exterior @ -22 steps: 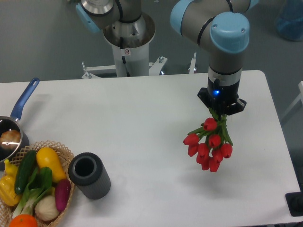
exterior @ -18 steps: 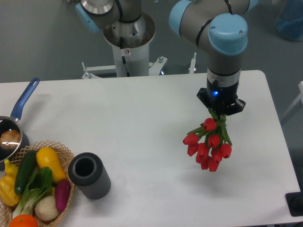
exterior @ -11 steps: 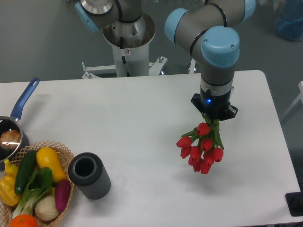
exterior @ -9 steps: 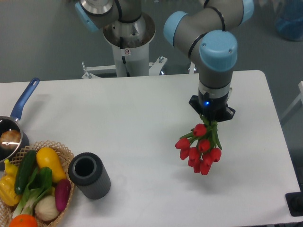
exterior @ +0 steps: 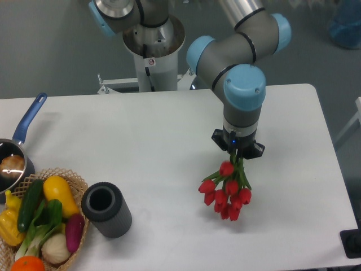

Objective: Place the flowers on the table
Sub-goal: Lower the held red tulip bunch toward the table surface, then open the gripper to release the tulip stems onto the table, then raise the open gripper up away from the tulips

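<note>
The flowers (exterior: pixel 225 191) are a small bunch of red tulip buds with green stems, hanging buds-down. My gripper (exterior: pixel 237 149) is shut on their stems and holds the bunch over the right half of the white table (exterior: pixel 163 135). The fingers are hidden under the wrist. The lowest buds hang close above the tabletop; I cannot tell whether they touch it.
A dark grey cylinder (exterior: pixel 106 209) stands at the front left. A wicker basket (exterior: pixel 73 179) of vegetables stands at the front left corner. A pan with a blue handle (exterior: pixel 20 141) sits at the left edge. The robot's base (exterior: pixel 153 48) stands behind the table.
The gripper has carried the flowers to the left and towards the front of the table, and somewhat lower. Its hold on the stems is unchanged.
</note>
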Robot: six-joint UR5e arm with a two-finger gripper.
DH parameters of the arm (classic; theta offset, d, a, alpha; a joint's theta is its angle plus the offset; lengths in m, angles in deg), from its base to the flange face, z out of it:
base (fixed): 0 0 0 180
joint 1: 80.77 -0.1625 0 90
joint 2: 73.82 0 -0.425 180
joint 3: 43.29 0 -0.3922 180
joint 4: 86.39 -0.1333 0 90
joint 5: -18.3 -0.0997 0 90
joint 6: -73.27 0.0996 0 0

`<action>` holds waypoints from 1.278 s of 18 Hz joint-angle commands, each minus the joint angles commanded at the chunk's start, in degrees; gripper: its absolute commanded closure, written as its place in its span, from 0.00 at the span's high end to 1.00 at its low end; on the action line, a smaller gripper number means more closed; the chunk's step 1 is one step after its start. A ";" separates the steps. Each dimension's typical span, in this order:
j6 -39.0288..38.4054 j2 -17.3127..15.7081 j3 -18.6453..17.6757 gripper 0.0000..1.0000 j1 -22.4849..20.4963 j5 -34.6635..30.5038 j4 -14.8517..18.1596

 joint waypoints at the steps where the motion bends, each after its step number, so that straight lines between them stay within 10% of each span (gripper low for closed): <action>1: 0.17 -0.09 0.00 0.34 0.00 0.00 0.00; 4: 0.35 -0.26 0.00 0.48 -0.09 0.17 -0.17; 6: 0.44 -0.61 0.00 1.00 -0.26 0.18 -1.13; 12: -0.09 0.00 -0.18 1.00 -1.31 0.00 -10.00; 23: 4.83 1.14 -0.09 1.00 -7.99 0.62 -12.31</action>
